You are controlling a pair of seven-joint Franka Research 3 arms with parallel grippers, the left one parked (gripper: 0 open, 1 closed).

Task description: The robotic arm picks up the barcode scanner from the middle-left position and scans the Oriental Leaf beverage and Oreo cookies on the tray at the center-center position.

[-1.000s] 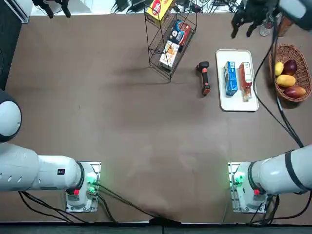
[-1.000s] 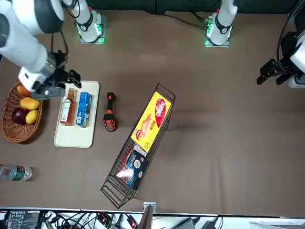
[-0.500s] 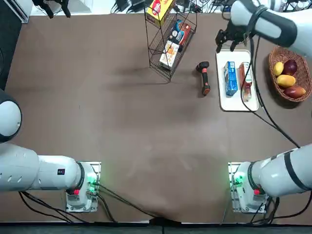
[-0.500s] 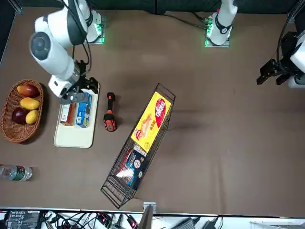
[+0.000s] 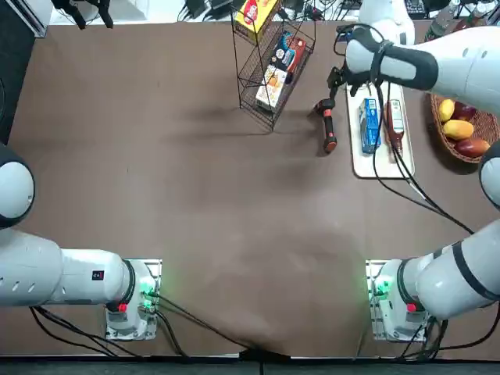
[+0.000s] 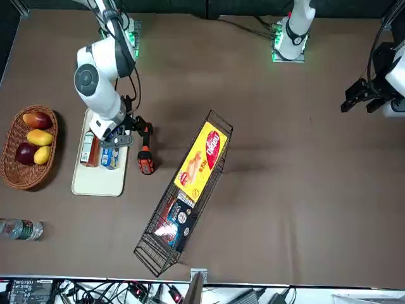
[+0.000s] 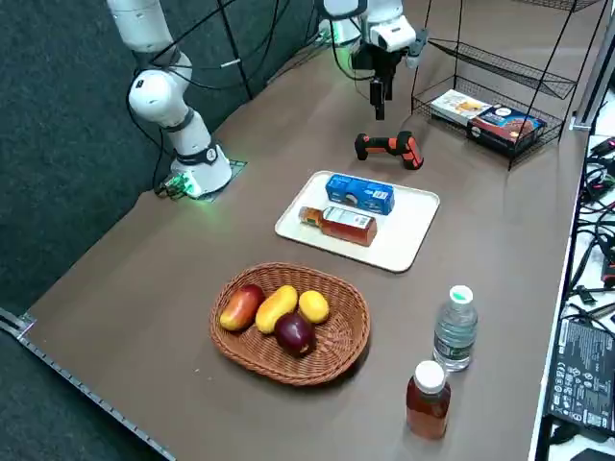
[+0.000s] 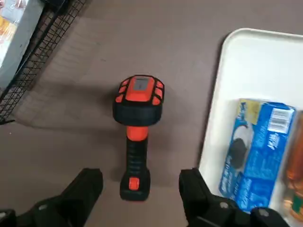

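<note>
Left of the white tray, beyond a strip of bare brown tabletop, the wire rack stands well apart, its nearest corner flanking the barcode scanner. The scanner lies between rack and tray, a narrower band of open table separating it from the tray's left rim. Above it hangs the right gripper, fingers spread wide and holding nothing. On the tray, the blue Oreo packet lies left of the reddish-brown Oriental Leaf bottle; just right of the tray sits a wicker fruit basket.
</note>
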